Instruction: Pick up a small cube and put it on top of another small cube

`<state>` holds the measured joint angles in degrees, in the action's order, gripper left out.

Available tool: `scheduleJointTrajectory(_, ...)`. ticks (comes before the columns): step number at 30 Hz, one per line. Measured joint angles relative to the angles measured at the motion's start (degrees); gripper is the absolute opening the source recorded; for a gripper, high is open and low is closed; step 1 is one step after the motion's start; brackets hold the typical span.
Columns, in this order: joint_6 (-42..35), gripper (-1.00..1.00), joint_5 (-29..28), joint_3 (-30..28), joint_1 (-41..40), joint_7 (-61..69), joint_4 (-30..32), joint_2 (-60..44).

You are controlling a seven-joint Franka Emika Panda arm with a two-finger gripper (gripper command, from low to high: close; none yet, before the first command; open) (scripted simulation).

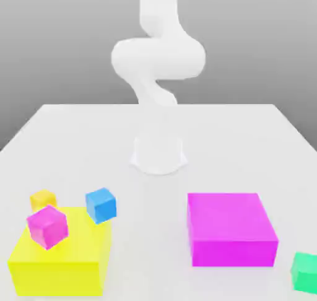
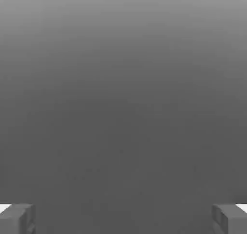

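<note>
The small green cube [image 1: 304, 272] rests on the white table [image 1: 235, 139] at the exterior view's near right corner. The small yellow-orange cube [image 1: 43, 199] sits at the near left, just behind the large yellow block. In the hand view my gripper [image 2: 123, 221] is open, its two grey fingertips [image 2: 17, 219] standing far apart with nothing between them and plain grey background beyond. The white arm [image 1: 158, 58] rises from its base at the table's middle and leaves the exterior view upward.
A large flat yellow block [image 1: 59, 259] lies at the near left with a small magenta cube [image 1: 47, 225] on it. A small blue cube [image 1: 101, 205] is on it too. A big magenta block [image 1: 230, 228] lies between there and the green cube.
</note>
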<state>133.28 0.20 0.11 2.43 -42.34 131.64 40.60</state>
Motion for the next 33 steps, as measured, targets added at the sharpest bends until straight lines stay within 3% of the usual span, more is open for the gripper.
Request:
scheduleJointTrajectory(18, 10.8, 0.00, 0.4, 4.8, 14.5, 24.4, -1.0, -37.7)
scheduleJointTrajectory(28, 16.7, 0.00, -5.3, 8.2, 20.5, 33.7, -1.7, -58.7)
scheduleJointTrajectory(33, 23.2, 0.00, -8.5, 6.8, 22.8, 33.3, -3.3, -69.1)
